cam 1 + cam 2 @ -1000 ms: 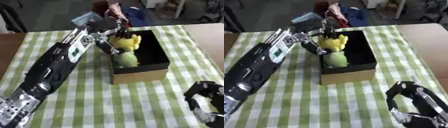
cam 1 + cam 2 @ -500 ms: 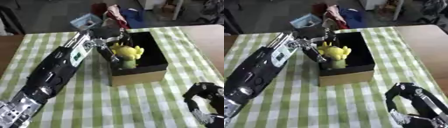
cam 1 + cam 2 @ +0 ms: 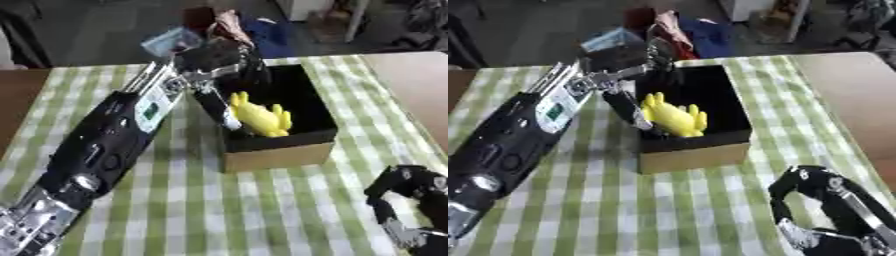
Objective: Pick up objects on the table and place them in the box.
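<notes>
Box [image 3: 278,155], cardboard outside and black inside, sits on the green-and-white checked tablecloth [image 3: 201,210]; a yellow soft toy [image 3: 259,117] lies inside it toward the left wall. Left arm reaches in from the lower left, its left hand [image 3: 219,60] over the box's far left corner above the toy, not touching it; whether those fingers are curled or straight cannot be told. Right hand [image 3: 833,210] rests idle at the lower right corner, fingers relaxed and curved upward, holding nothing, well apart from the box.
</notes>
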